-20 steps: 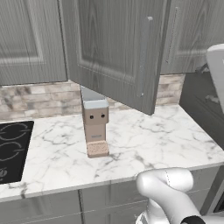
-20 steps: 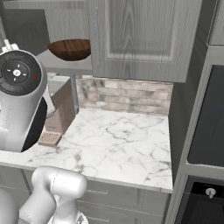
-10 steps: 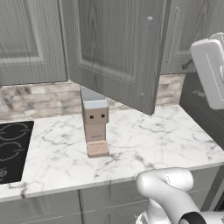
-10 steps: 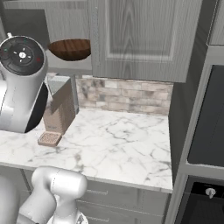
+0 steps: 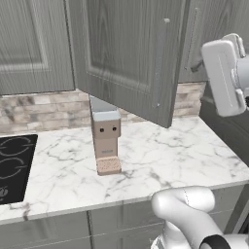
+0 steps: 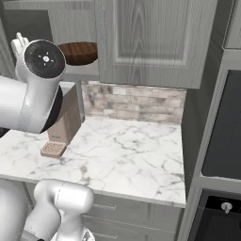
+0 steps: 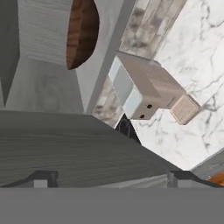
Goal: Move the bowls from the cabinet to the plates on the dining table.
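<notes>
Right base view: wide, shallow, dark wood-grain bowl [image 6: 79,52] sits in the cabinet [image 6: 155,42]; gripper [image 7: 109,178] spread wide.

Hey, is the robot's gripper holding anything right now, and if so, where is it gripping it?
Nothing is held. The gripper is open, its fingertips apart with nothing between them. The dark brown bowl sits untouched inside the cabinet.

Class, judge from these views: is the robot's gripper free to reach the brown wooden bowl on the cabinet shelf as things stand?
Probably yes. The cabinet door stands swung open, the brown bowl sits exposed on the shelf, and the gripper is open and faces it, with nothing visible between them. The door's edge lies close beside the path, though.
</notes>
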Controlling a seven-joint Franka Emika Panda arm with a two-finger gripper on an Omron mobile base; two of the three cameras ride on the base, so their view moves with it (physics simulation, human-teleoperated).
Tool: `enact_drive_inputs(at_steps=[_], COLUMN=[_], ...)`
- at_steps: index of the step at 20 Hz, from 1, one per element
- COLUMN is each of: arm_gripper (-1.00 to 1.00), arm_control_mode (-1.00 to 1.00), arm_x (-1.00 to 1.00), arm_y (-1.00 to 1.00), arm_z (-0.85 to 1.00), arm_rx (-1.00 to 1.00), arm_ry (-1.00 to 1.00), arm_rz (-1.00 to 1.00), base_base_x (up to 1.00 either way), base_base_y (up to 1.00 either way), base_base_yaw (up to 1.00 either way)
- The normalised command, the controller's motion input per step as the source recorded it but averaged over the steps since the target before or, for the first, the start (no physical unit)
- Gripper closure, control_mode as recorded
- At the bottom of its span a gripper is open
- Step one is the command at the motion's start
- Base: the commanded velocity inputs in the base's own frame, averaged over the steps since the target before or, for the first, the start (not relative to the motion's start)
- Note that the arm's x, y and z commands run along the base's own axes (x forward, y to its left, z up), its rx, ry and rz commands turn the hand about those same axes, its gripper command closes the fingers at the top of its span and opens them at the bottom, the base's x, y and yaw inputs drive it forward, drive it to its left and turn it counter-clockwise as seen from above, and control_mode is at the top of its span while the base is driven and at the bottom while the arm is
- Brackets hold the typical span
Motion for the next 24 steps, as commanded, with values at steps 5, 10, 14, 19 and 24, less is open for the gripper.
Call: enact_drive_inputs(at_steps=[5,10,14,19,24], arm_gripper=[-1.0,-1.0,-1.0,-1.0,-1.0], arm_control_mode=[-1.0,-1.0,-1.0,-1.0,-1.0], arm_x=[0.29,0.14,0.01,0.08,0.07], arm_y=[0.1,0.22,0.23,0.14,0.14], arm_z=[0.0,0.0,0.0,0.0,0.0], arm_rx=[0.08,0.04,0.01,0.01,0.02], arm_ry=[0.0,0.04,0.03,0.01,0.01], arm_rz=[0.09,0.13,0.16,0.17,0.17], base_base_x=[0.0,0.0,0.0,0.0,0.0], base_base_y=[0.0,0.0,0.0,0.0,0.0], base_base_yaw=[0.0,0.0,0.0,0.0,0.0])
